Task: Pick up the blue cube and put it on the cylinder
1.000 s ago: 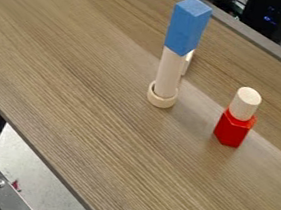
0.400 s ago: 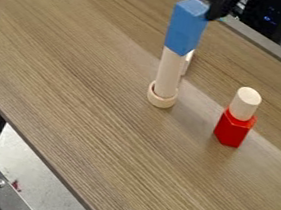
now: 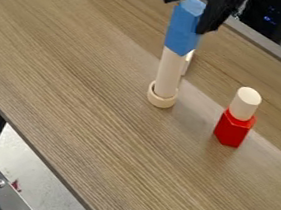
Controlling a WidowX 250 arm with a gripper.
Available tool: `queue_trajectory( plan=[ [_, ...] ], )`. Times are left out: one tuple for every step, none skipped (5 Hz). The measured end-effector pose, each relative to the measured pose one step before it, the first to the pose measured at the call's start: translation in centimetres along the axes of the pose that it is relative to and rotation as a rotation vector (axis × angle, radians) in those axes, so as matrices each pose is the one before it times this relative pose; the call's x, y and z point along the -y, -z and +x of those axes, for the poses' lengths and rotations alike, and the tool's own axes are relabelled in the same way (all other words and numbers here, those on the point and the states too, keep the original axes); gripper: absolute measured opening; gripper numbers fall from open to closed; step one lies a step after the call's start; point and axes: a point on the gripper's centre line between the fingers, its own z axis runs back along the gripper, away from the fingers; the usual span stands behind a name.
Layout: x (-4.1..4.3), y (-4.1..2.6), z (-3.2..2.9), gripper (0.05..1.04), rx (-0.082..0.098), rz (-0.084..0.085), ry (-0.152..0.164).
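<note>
Your end effector (image 3: 184, 16) is at the top of the view with its fingers spread wide, one to each side of the upper part of the blue block (image 3: 182, 35). The near finger overlaps the block's right edge from this angle; you cannot tell whether it touches. The block stands upright on a tall wooden cylinder (image 3: 169, 74), whose foot sits in a wooden ring (image 3: 160, 102) on the surface (image 3: 93, 119).

You look to be at the grasp, just short of closing. Next, check that the block lies between both fingers, settle a little lower if needed, then close evenly. The tower is slim, so a lopsided squeeze could tip it or drag the cylinder out of the ring.

Once you have a grip, lift straight up until the block is clear, then carry it across. Your likely target is the short wooden cylinder (image 3: 245, 103) on the red block (image 3: 232, 130), well apart to the right. Its top is small, so centre the block before you release.
</note>
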Motion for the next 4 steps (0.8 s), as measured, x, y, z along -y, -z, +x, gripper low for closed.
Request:
queue_trajectory(
  plan=[
    [-0.444,0.859,0.144,1.001,-0.0219,0.0027,-0.0017],
    [-0.272,0.235,0.188,1.001,-0.0043,-0.0036,0.0002],
    [-0.270,0.177,0.055,1.001,0.0019,-0.0033,-0.0091],
    [0.185,0.473,0.047,1.001,0.0067,-0.0167,-0.0134]
  ],
)
